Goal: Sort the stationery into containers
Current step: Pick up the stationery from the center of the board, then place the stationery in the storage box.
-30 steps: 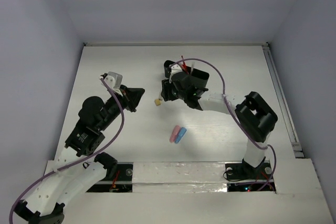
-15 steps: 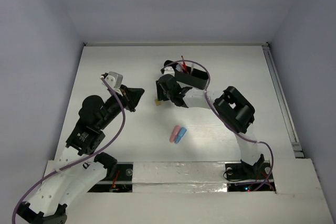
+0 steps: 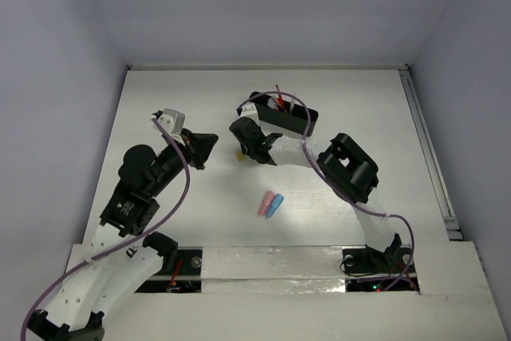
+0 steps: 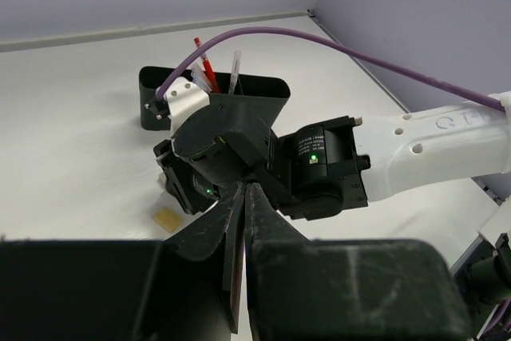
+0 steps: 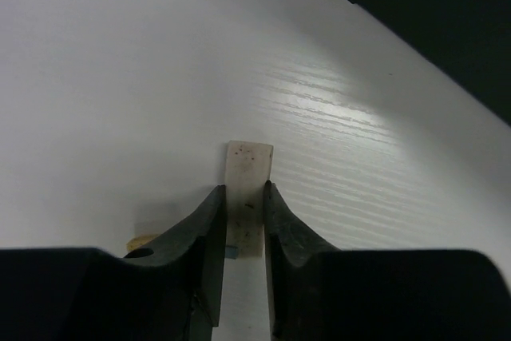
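Observation:
My right gripper is low over the table, left of the black container. In the right wrist view its jaws are shut on a small white eraser that lies at table level. A tan eraser sits just left of the fingers; it also shows in the top view. Red and clear pens stick out of the container. A pink capsule and a blue capsule lie side by side near the middle. My left gripper is shut and empty, hovering left of the erasers.
In the left wrist view the right gripper's black body and white forearm fill the middle, with the container behind and the tan eraser on the table. A purple cable arcs overhead. A rail runs along the table's right edge.
My right gripper has moved left and down from the container to the erasers and stands closed round the white eraser. The left arm has not moved.

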You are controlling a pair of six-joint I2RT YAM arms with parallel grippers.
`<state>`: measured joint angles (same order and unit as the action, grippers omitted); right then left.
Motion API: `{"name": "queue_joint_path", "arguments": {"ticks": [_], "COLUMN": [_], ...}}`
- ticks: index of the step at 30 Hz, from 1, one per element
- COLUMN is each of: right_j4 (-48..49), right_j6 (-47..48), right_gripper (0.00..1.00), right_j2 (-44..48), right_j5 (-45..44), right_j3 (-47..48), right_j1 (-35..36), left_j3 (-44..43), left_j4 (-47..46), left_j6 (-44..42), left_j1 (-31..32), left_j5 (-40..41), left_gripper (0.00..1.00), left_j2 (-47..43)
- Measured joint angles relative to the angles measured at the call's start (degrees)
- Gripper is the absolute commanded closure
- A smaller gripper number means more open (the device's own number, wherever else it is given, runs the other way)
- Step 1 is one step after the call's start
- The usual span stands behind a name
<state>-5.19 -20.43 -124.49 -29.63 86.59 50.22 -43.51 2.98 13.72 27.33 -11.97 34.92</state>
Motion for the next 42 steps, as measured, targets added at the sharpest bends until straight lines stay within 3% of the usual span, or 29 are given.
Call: {"name": "queue_joint_path", "arguments": {"ticks": [2,6,13,20,23,32,42], "right_j4": [-0.13,0.81,3.26,7.87,7.85,4.35,3.06], "right_j6": [0.24,0.92,3.85,4.37,4.46,7.34,8.46], "right_gripper": [0.96,1.0,1.0,1.0,1.0,1.0,0.97], "right_j2": [-0.13,1.53,18.05,32.04,31.69,27.28,26.01], "right_j5": [-0.09,0.13,1.46,2.49,3.04,7.89,10.12], "right_j3": [0.22,-1.66,-9.14,-12.76,-14.4,-15.98,-15.98], "right_j1": [0.0,-0.04,-1.75,-11.72,-16.44,-21.99,-22.88], "left_j3": [0.02,0.02,0.02,0.02,0.02,1.4,5.53], "left_j4": [0.0,0.02,0.17,0.5,0.94,0.74,-2.75], "left_j6": [0.02,0.04,0.26,1.55,3.15,9.18,12.72], "left_j1": [-0.11,-0.26,-0.83,-0.83,0.57,16.68,24.72], "left_j5": [0.02,0.24,1.51,-1.42,-2.38,5.49,12.44], "left_gripper": [1.0,0.97,0.86,0.88,0.88,0.86,0.64], "left_j2": [-0.11,-0.11,2.23,9.68,14.27,19.58,32.17]}}
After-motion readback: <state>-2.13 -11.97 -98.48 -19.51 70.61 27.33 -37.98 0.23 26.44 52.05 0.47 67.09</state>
